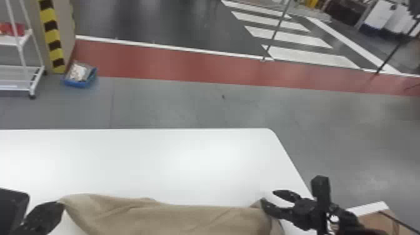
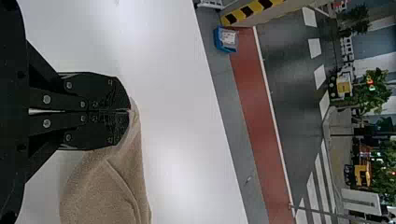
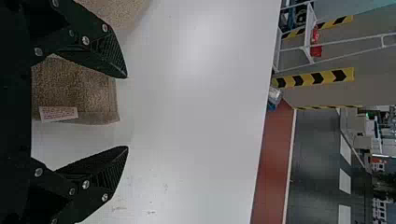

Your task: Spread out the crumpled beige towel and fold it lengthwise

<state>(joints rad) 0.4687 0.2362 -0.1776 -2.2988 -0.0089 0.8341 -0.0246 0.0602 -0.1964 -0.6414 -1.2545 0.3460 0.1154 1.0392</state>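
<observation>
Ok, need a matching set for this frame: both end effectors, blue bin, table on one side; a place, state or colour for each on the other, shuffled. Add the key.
Column 1
1. Left end effector
2. Blue bin
3. Right end effector
4. Table

Column 2
A. Open, by one end of the towel
B. White, beneath the towel
C. On the floor, near a yellow-and-black striped post
D. Shut on the towel

Pairs: 1-D, 2-C, 3-A, 4-B
</observation>
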